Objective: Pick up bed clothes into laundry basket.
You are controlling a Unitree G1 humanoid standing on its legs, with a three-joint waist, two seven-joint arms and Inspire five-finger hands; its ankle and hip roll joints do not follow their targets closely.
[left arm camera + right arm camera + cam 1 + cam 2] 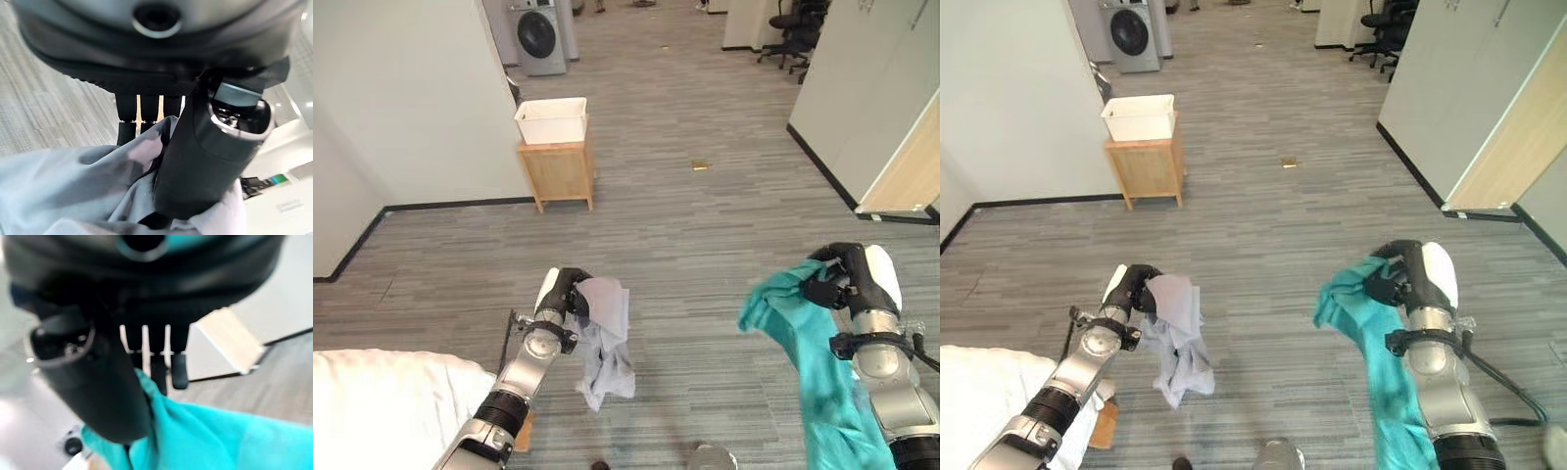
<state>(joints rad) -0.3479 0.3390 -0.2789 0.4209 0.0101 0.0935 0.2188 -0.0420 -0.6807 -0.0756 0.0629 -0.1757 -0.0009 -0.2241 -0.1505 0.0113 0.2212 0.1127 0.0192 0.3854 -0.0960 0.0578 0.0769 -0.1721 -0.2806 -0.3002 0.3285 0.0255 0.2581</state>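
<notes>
My left hand [564, 294] is shut on a pale grey garment [607, 343] that hangs down from it above the floor; the left wrist view shows thumb and fingers [146, 115] pinching the grey cloth [73, 186]. A teal garment [803, 343] is clutched in my right hand [847, 274] and drapes down along the forearm; in the right wrist view the fingers [156, 362] curl over the teal cloth [220, 431]. A white laundry basket [551, 119] sits on a small wooden stand [558, 171] ahead by the wall, far from both hands. The white bed [382, 401] lies at the lower left.
Grey plank floor stretches ahead. A white wall corner [411, 98] stands left of the basket, a washing machine [538, 37] behind it. White and wood panels [881, 108] line the right side, with office chairs [793, 34] beyond. A small brown scrap [701, 164] lies on the floor.
</notes>
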